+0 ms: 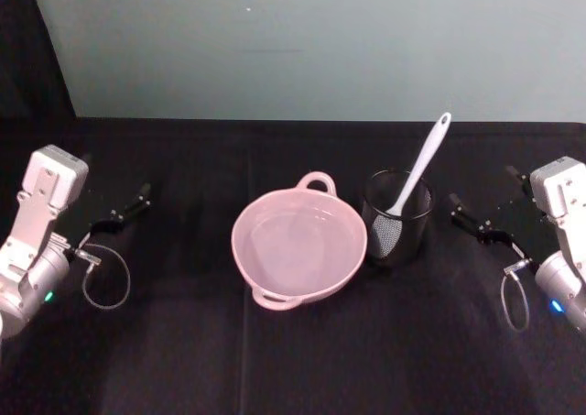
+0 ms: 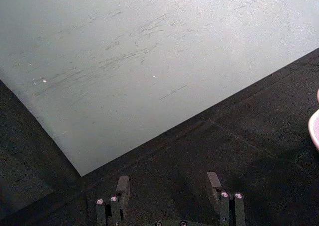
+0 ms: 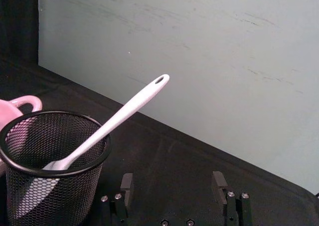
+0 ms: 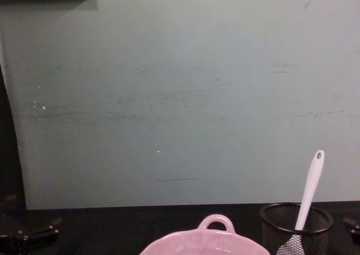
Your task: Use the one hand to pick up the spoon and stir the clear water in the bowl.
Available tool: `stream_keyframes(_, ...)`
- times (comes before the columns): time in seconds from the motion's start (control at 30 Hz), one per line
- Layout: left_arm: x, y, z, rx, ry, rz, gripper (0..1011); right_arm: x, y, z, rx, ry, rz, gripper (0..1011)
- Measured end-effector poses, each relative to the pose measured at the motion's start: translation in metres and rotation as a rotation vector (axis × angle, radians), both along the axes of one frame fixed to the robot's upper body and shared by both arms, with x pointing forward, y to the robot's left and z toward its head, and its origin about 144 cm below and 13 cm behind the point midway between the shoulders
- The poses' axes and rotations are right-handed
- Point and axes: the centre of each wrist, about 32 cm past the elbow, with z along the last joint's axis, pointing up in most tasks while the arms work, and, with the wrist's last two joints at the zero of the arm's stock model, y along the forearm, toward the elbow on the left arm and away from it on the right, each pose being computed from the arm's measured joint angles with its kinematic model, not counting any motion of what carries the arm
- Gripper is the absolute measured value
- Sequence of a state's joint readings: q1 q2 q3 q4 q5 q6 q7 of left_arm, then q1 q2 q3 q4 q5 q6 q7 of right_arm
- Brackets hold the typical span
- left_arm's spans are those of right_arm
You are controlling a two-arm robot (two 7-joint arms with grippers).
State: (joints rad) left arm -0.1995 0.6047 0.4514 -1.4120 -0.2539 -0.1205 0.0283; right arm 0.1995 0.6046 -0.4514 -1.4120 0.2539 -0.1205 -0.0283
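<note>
Stock as I read it from here:

- White spatula-like plastic spoon [image 1: 418,169]: blade down in the black wire-mesh cup [image 1: 399,234], handle leaning out, not yet grasped.
- Wide pale pink ceramic bowl [image 1: 245,224]: just left of the cup, clear water [image 1: 295,248] barely visible.
- Right gripper [image 3: 172,180]: fingers spread wide, empty, near the cup.
- Left gripper [image 2: 168,179]: spread, empty, parked far left.
- Remaining, in my judgement: grasp, lift, stir.

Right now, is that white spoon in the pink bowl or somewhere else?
Elsewhere: the spoon stands tilted in the black mesh cup beside the bowl, handle up.
</note>
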Motion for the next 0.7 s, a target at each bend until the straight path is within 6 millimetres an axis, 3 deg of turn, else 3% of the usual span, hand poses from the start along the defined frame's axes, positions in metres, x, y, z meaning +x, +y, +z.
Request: stream_keyframes(0.7, 0.0000, 0.0000, 0.0000, 0.000, 0.000, 0.000, 1011, 0.0000, 0.0000, 0.0000, 0.000, 0.000, 0.000, 1002)
